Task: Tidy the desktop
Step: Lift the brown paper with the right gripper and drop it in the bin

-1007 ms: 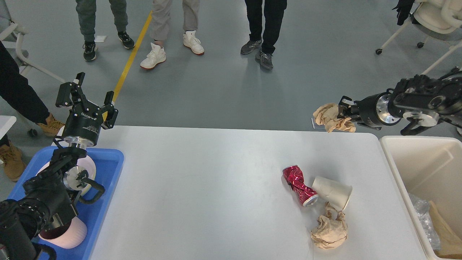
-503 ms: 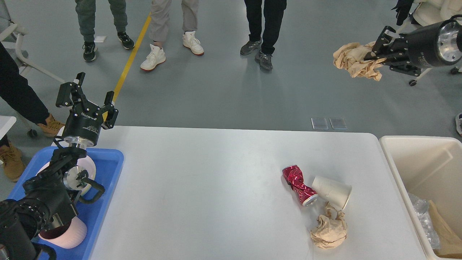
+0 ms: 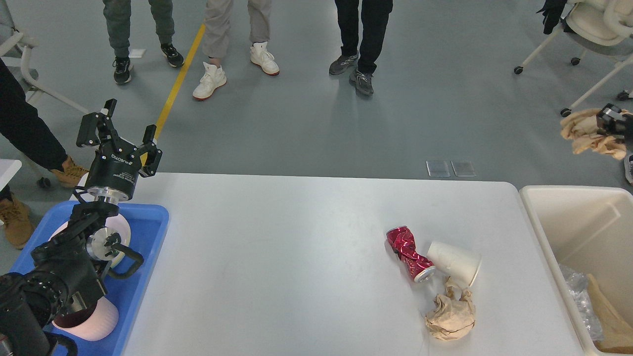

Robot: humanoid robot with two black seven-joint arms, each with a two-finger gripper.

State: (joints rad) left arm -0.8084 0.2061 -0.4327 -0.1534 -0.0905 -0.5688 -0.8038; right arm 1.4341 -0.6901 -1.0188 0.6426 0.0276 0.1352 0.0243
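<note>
The white desktop [image 3: 277, 257] holds a crushed red can [image 3: 409, 252], a white paper cup [image 3: 455, 262] lying on its side, and a crumpled brown paper ball [image 3: 451, 317], all close together at the right front. My right gripper [image 3: 610, 121] shows only partly at the right edge. It is shut on a crumpled brown paper wad [image 3: 586, 132], held in the air beyond the cream bin [image 3: 573, 217]. My left gripper [image 3: 129, 118] is open and empty, raised over the desktop's far left corner above the blue tray [image 3: 151, 232].
The blue tray holds a pink cup [image 3: 91, 319] and a pale plate [image 3: 123, 228], partly hidden by my left arm. The cream bin holds clear plastic and brown paper [image 3: 608, 311]. Several people stand beyond the table. A wheeled chair [image 3: 588, 29] is at the far right.
My right gripper has swung the brown paper wad up and right to the view's edge beyond the bin. The left arm and the items on the desktop have not moved.
</note>
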